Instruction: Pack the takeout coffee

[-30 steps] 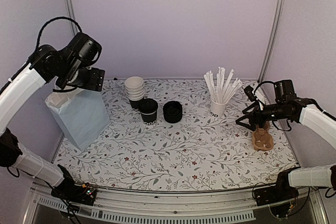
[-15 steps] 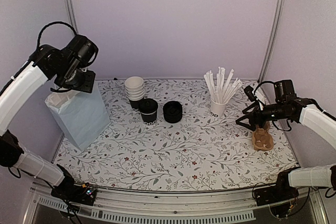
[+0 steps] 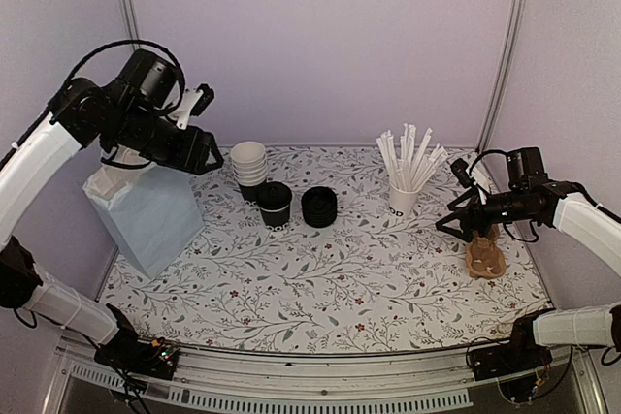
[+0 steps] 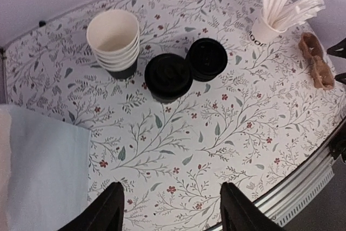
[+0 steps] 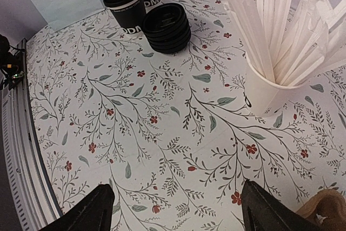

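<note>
The takeout coffee point(image 3: 274, 203) is a black paper cup with a black lid, standing upright at the back of the table in front of a nested stack of cups point(image 3: 249, 167). The left wrist view shows the coffee point(image 4: 168, 76) from above. My left gripper point(image 3: 210, 154) hangs high above the table beside the paper bag's top, open, with nothing between its fingers point(image 4: 172, 201). My right gripper point(image 3: 448, 199) hovers at the right, open and empty point(image 5: 174, 201), with the coffee point(image 5: 125, 5) far ahead of it.
A pale blue paper bag point(image 3: 146, 210) stands upright at the left. A stack of black lids point(image 3: 319, 207) sits right of the coffee. A white cup of wrapped straws point(image 3: 403, 181) stands at the back right. A brown cardboard carrier point(image 3: 484, 257) lies under the right arm.
The left arm has swung to the right from over the bag, so its gripper now points toward the cups. Its jaws have narrowed a little. The right arm has not moved.
</note>
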{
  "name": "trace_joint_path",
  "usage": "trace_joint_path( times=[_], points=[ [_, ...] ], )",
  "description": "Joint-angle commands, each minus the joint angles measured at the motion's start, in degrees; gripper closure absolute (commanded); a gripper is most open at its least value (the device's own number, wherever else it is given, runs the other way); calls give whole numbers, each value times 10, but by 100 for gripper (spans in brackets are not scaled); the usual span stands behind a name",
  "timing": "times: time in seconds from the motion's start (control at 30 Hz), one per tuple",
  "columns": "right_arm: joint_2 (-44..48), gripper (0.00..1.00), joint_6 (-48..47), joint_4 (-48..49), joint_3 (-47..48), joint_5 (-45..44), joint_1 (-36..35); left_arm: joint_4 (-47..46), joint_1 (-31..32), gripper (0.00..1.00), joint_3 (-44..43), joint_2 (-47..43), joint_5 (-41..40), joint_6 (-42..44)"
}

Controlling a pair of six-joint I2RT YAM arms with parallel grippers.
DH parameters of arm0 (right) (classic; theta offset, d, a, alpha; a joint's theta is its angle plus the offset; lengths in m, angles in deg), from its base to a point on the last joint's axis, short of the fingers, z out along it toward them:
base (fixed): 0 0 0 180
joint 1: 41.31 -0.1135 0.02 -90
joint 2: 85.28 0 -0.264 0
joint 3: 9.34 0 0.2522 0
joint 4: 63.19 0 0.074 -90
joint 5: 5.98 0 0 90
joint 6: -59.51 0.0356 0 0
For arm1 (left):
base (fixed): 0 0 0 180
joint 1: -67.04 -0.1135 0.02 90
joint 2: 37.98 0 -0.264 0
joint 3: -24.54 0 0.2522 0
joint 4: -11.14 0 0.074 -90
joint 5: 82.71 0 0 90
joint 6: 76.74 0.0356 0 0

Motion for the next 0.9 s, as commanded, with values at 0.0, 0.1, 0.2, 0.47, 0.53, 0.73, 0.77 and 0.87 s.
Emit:
trace_joint_path(
  times=[0.0,0.1,0.2,0.47,0.53,0.73,0.77,0.87],
  points=[
    [-2,16,-4,2,-6,6,2,-54,10,32,-82,-48,-26,18],
    [-1,16,-3,3,-7,5,2,-62,10,24,-99,-73,-98,29],
    [-4,16,-4,3,-6,4,1,-24,1,16,-99,-74,-173,11],
    [-6,16,-4,2,-6,4,1,105,-17,15,-71,-8,-303,-33],
    [-6,16,-4,2,-6,4,2,106,-20,15,-58,-7,-293,-29],
    [-8,16,-4,2,-5,4,1,106,-22,23,-37,-7,-286,-38],
    [-8,16,-4,2,-5,4,2,106,-23,24,-31,-8,-294,-39],
    [-9,16,-4,2,-5,4,1,106,-24,28,-13,-6,-315,-40]
  ],
)
